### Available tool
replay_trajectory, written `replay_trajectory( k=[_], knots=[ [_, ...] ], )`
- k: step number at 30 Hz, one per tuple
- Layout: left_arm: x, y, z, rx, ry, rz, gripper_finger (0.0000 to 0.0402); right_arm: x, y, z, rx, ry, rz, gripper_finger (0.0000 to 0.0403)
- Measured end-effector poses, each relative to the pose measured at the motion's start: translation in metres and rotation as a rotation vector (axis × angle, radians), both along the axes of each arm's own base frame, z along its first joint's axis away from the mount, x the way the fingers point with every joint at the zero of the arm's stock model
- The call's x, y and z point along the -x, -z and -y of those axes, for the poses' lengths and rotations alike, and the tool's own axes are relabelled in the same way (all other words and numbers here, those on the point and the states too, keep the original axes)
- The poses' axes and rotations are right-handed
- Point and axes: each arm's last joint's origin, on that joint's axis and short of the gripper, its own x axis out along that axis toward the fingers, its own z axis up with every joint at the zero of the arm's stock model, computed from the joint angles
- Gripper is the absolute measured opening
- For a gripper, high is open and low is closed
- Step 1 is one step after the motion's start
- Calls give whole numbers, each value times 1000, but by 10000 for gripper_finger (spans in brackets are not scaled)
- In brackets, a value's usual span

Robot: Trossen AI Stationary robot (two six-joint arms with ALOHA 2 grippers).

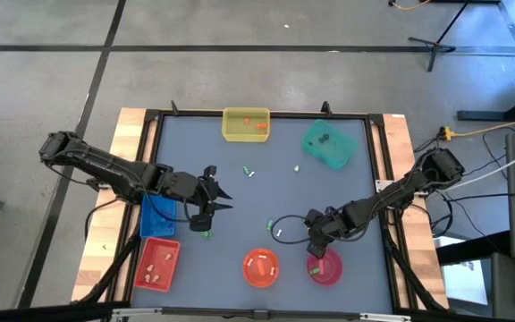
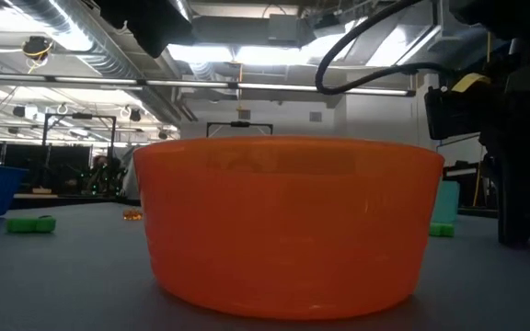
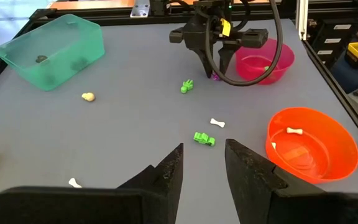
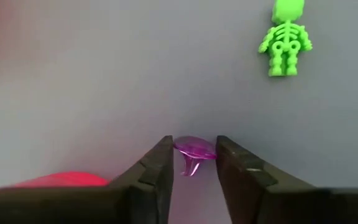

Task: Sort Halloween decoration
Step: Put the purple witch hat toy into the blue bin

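Matt, smooth grey mat (image 1: 240, 197) across the table, framed by pale bare wood (image 1: 132, 134) along its side edges. Glossy translucent plastic in the orange bowl (image 2: 283, 230) and the purple trinket (image 4: 194, 152). Smooth, shiny green plastic skeleton (image 4: 284, 40).

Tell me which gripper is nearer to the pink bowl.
Right. The right gripper is beside the pink bowl, its fingers around a small purple trinket on the table. The left gripper waits far across the table.
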Motion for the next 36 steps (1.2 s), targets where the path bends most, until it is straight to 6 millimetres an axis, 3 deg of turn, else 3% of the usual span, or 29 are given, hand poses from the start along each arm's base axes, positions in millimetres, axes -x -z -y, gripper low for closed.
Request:
replay_trajectory(
  k=[5,17,27,36],
  knots=[
    [0,0,0,0,0,0,104,0,0,0,-1,0,2,92],
    [0,0,0,-1,-1,0,104,-7,-7,-4,-13,-8,29,96],
    [0,0,0,-2,-2,0,104,-30,-36,-13,-9,-5,167,96],
    [3,-4,-1,-1,0,17,104,-56,-72,-13,137,-28,374,97]
  ],
)
